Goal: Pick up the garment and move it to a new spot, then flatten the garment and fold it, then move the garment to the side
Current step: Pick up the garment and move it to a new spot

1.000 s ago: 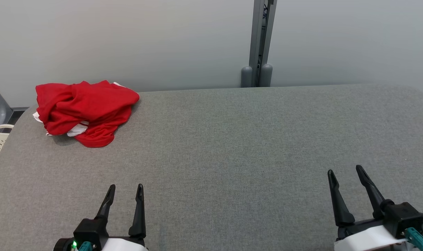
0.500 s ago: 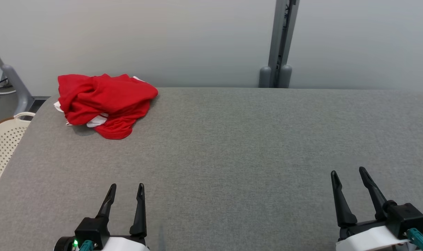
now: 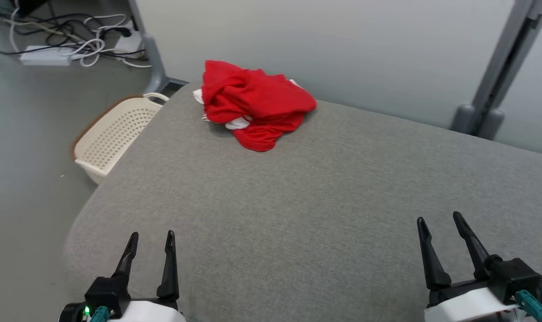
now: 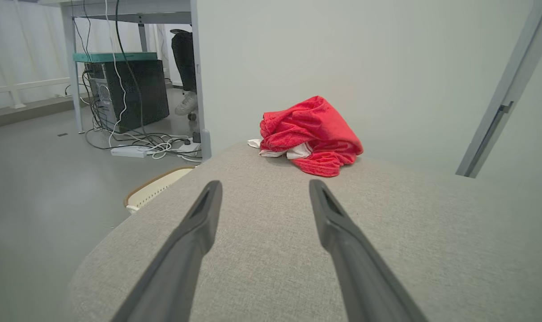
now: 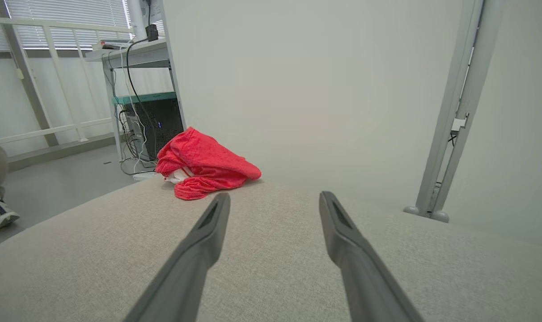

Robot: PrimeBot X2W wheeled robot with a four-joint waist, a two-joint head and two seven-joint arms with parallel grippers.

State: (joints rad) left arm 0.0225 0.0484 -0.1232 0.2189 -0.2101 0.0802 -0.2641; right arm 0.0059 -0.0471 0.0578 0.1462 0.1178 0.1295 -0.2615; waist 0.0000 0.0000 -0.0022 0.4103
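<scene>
Red garment [image 3: 257, 103] with white trim, crumpled in a loose heap at the far left corner of the grey surface [image 3: 324, 205]

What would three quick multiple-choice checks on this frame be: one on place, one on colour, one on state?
1. Where is the garment?
A. at the table's far left corner, near the basket
B. inside the basket
C. at the table's near edge

2. What is the garment's main colour?
A. blue
B. red
C. green

3. What state are the left gripper and the right gripper in?
A. both open, holding nothing
B. both shut on the garment
C. one open, one shut

Answers:
1 A: the heap sits at the far corner, above the basket.
2 B: red cloth with a little white.
3 A: the fingers are spread, with bare table between them.
</scene>
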